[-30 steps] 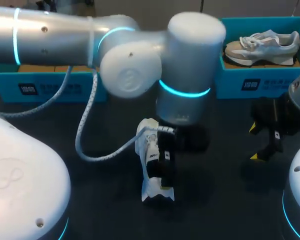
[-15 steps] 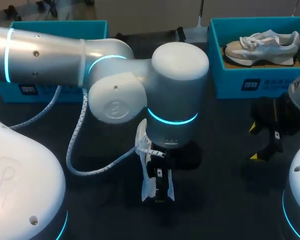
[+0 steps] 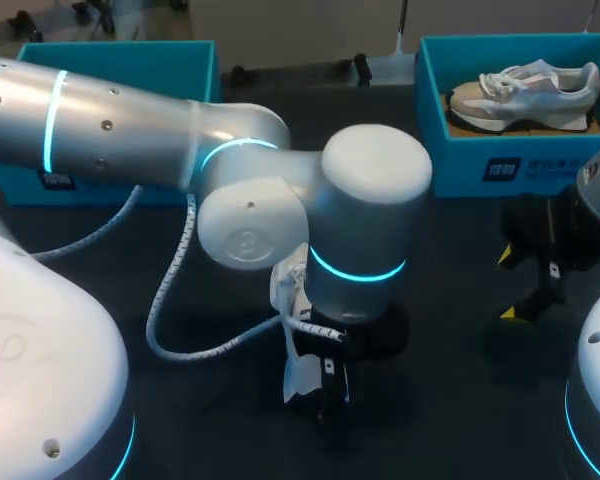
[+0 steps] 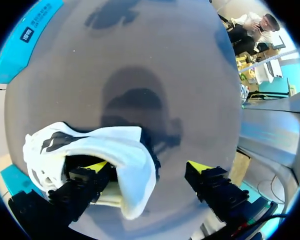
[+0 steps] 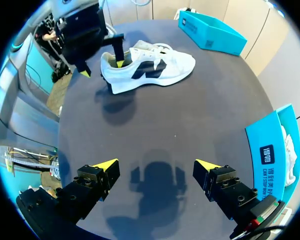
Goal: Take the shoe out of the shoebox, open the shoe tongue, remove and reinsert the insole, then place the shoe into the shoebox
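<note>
Low in the middle of the head view, your left gripper (image 3: 325,388) is spread wide over the white shoe (image 3: 298,378), which stands on the dark table (image 3: 460,400). One yellow-tipped finger (image 4: 96,165) sits inside the shoe's opening, and the other is apart beside it. At mid right, your right gripper (image 3: 507,285) hangs with fingers parted, holding nothing. Farthest away, a teal shoebox (image 3: 120,55) stands at upper left, and a second shoebox (image 3: 500,165) at upper right holds a grey shoe (image 3: 525,90).

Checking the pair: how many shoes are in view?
2: a white shoe on the table at the left gripper, a grey-white shoe in the right shoebox. More may be hidden.
</note>
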Available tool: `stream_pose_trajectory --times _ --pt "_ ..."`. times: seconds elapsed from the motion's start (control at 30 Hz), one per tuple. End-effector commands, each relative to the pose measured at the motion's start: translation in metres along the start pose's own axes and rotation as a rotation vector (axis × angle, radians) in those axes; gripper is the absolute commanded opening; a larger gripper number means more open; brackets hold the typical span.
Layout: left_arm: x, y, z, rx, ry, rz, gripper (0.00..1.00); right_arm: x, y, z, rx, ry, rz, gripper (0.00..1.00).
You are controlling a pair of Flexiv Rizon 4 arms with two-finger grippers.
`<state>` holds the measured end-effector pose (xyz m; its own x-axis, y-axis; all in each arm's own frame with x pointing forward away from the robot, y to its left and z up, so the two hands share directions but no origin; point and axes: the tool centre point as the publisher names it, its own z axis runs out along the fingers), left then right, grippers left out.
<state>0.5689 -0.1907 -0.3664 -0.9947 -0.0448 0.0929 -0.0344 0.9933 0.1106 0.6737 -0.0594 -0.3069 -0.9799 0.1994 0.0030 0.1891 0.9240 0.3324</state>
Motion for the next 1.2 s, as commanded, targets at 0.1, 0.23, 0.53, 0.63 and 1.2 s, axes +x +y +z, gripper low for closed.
stream_pose_trajectory --times 0.1,0.23,0.53,0.63,1.2 --pt "0.002 0.003 0.014 0.017 -0.012 -0.024 0.85 0.001 0.0 0.001 0.003 -0.002 0.0 1.0" --pt "0.003 0.006 0.016 0.035 -0.022 -0.035 0.83 0.001 0.0 0.001 0.003 -0.002 0.0 1.0" --pt "-0.004 0.009 0.017 0.064 -0.035 -0.065 0.74 0.001 0.0 0.001 0.003 -0.002 0.0 1.0" --pt "-0.008 0.011 0.02 0.066 -0.032 -0.075 0.7 0.001 0.0 0.001 0.003 -0.002 0.0 1.0" --pt "-0.012 0.003 0.034 0.04 0.0 -0.06 0.33 0.001 0.0 0.001 0.003 -0.002 0.0 1.0"
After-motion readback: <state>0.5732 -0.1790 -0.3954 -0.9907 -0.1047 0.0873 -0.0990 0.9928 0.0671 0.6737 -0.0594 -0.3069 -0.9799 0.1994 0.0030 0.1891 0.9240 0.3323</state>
